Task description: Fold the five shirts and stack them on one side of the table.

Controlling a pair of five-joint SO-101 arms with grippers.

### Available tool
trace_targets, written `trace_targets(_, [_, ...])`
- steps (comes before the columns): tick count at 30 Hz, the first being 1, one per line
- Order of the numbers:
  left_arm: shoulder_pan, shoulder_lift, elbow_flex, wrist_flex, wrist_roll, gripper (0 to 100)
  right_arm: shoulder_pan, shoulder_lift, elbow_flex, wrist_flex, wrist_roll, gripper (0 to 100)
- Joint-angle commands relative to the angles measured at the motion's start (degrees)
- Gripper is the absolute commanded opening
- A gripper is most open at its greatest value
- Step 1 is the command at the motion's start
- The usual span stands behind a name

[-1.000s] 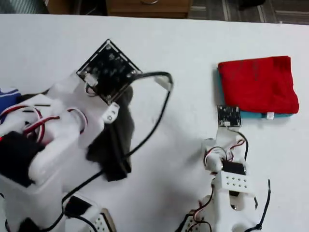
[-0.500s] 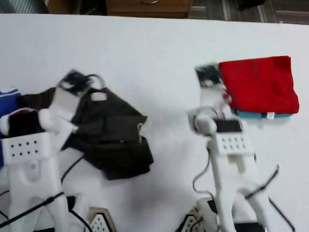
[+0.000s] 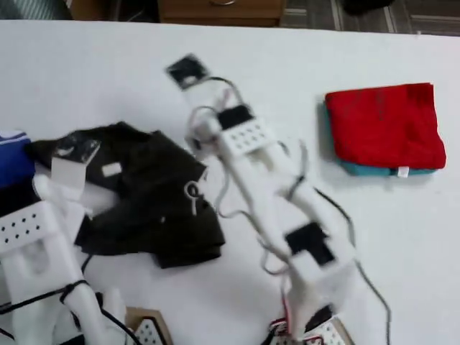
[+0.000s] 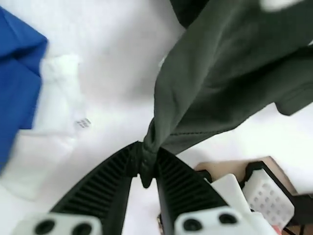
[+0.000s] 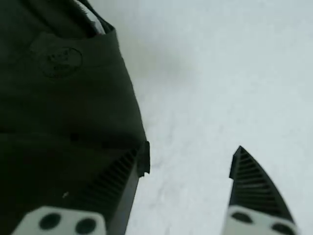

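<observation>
A crumpled dark green shirt (image 3: pixel 154 201) lies left of the table's middle. My left gripper (image 4: pixel 145 152) is shut on a bunched fold of the dark shirt (image 4: pixel 220 78), at the shirt's left side by the left arm (image 3: pixel 43 223). The right arm (image 3: pixel 248 144) stretches diagonally from the front edge to the shirt's upper right edge. My right gripper (image 5: pixel 190 156) is open there, with one finger over the dark cloth (image 5: pixel 58 98) and the other over bare table. A folded red shirt (image 3: pixel 384 123) lies on a folded teal shirt (image 3: pixel 374 171) at the right.
A blue shirt (image 3: pixel 13 154) sits at the table's left edge, and the blue shirt (image 4: pixel 17 93) lies on white cloth (image 4: pixel 54 122) with a small label. Arm bases (image 3: pixel 147 330) stand along the front edge. A wooden cabinet (image 3: pixel 219 11) stands beyond the far edge.
The right arm swung left from beside the red stack to the dark shirt's right edge. The left arm dropped and drew back leftward, and the dark shirt now lies more spread out.
</observation>
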Motion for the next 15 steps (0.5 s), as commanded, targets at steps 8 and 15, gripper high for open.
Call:
trace_targets(8, [-0.44, -1.49, 0.48, -0.88, -0.53, 3, -7.43, 28.35, -41.14, 15.08, -0.09, 33.4])
trace_targets(15, [-0.44, -1.49, 0.48, -0.88, -0.53, 3, -9.19, 40.92, -54.51, 17.10, 0.35, 33.4])
